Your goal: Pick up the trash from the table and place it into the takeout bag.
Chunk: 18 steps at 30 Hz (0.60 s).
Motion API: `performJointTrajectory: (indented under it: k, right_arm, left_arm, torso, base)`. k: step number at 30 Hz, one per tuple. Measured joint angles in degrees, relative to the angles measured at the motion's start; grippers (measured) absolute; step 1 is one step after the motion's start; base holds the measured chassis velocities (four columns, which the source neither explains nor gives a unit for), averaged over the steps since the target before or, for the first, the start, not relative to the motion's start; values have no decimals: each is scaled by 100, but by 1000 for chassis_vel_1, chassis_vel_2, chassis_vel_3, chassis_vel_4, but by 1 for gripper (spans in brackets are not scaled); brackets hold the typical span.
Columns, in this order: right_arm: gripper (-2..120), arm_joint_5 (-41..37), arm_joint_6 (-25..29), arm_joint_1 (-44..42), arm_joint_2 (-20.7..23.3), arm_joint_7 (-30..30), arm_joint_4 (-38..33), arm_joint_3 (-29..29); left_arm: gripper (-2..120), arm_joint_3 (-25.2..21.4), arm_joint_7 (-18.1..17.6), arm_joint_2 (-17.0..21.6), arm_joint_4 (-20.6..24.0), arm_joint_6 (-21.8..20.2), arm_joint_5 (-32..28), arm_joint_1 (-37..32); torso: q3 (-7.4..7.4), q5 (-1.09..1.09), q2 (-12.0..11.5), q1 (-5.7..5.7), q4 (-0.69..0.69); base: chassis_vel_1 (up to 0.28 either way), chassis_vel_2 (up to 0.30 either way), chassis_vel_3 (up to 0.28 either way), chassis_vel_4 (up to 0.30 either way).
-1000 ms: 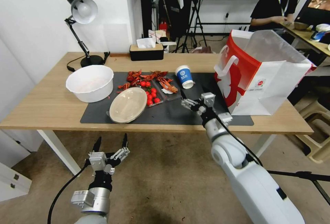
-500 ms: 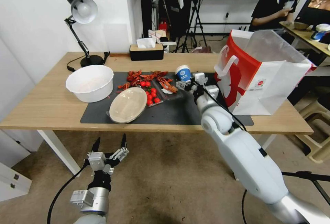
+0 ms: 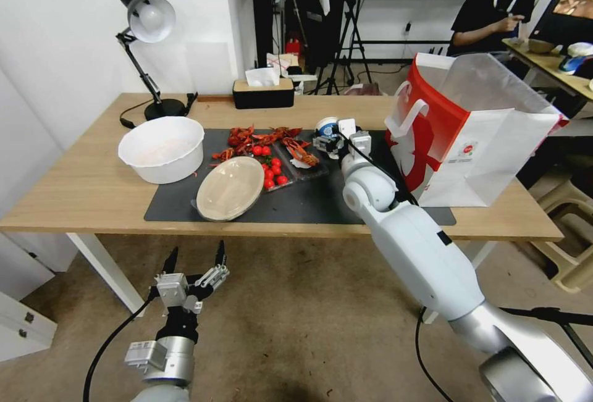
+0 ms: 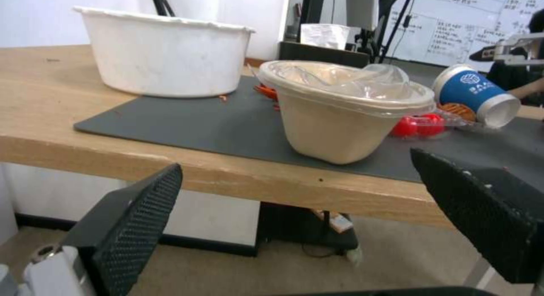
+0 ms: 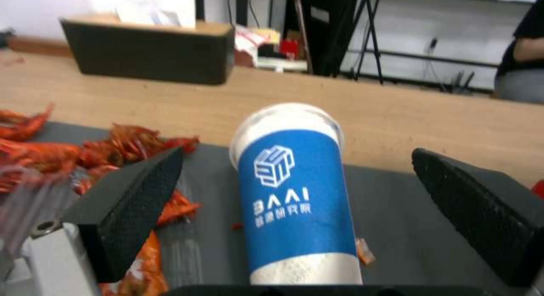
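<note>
Where no claw was before, right claw [image 3: 327, 140] astride paper cup [image 3: 325, 125].

blue-and-white paper cup [image 5: 295, 198]; red-and-white takeout bag [image 3: 469, 136]; dark grey mat [image 3: 309, 198].

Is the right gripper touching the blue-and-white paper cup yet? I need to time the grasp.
Apart. In the right wrist view the blue-and-white paper cup lies between the right gripper's open fingers, with dark mat visible on both sides.

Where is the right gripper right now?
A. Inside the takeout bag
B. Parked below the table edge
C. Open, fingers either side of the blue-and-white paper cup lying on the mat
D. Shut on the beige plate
C: the right gripper is open, its fingers flanking the blue-and-white paper cup lying on the dark mat.
</note>
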<state>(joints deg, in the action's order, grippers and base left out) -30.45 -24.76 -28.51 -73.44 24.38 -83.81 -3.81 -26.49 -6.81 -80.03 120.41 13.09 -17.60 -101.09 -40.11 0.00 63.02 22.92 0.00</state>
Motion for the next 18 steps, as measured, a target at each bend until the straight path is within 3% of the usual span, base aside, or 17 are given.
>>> performJointTrajectory:
  k: [18]
  right_arm:
    - [100, -237, -817, 759, -306, -412, 1085, 86]
  left_arm:
    - [100, 28, -7, -2, 0, -2, 20, -7]
  torso:
    - [0, 0, 0, 0, 0]
  base:
    - [0, 0, 0, 0]
